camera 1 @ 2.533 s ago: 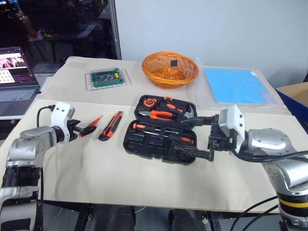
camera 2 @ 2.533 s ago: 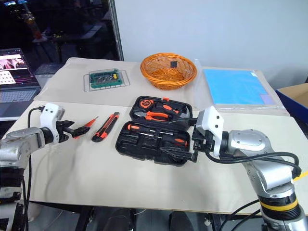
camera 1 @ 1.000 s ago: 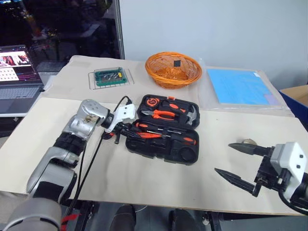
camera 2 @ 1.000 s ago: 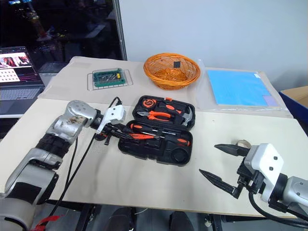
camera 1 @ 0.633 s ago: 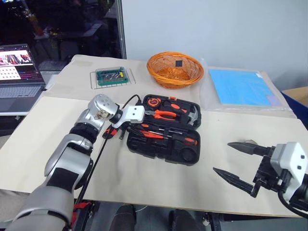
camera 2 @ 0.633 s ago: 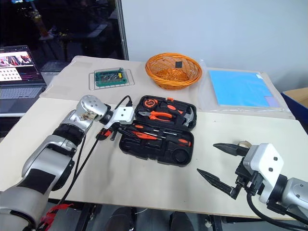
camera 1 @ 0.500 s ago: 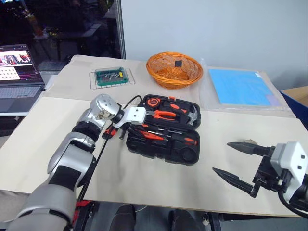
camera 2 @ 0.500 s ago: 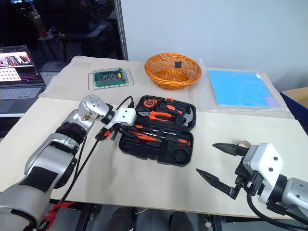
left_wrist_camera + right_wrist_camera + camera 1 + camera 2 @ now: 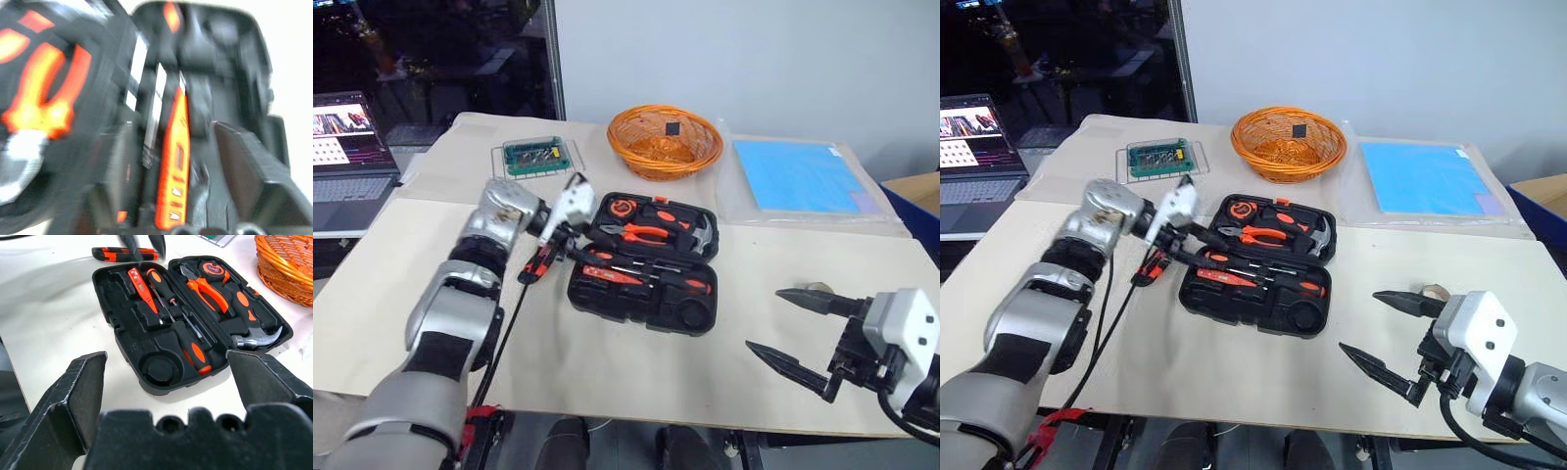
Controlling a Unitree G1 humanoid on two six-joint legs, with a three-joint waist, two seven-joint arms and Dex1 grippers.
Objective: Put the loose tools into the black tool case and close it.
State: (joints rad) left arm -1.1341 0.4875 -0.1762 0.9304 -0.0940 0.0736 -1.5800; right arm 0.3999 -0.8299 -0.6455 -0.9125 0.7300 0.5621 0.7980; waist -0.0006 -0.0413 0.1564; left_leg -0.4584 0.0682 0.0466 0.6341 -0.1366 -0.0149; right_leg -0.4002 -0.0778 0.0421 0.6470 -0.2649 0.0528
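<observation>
Tool case [image 9: 643, 275] is lying open near the middle of the table [image 9: 607, 372], lid half toward the orange basket [image 9: 665, 141]. From the head camera I am seeing my left gripper [image 9: 1197, 233] hovering over the case's left end, its fingers parted with nothing between them. The utility knife [image 9: 538, 262] is lying on the table just beside that end, partly under my left wrist.

My right wrist camera is giving me detail the head views blur: a small orange screwdriver [image 9: 139, 287] sitting in a slot of the near half beside a longer black-and-orange screwdriver [image 9: 165, 289], with pliers [image 9: 208, 288], a tape measure [image 9: 214, 269] and a hammer [image 9: 258, 340] in the lid half. My left wrist camera is looking closely, though blurred, at that same orange screwdriver.

My right gripper [image 9: 798, 331] is hanging spread wide and empty, well apart from the case, over the table's near right edge.

I am reading no legible brand or lettering anywhere.
</observation>
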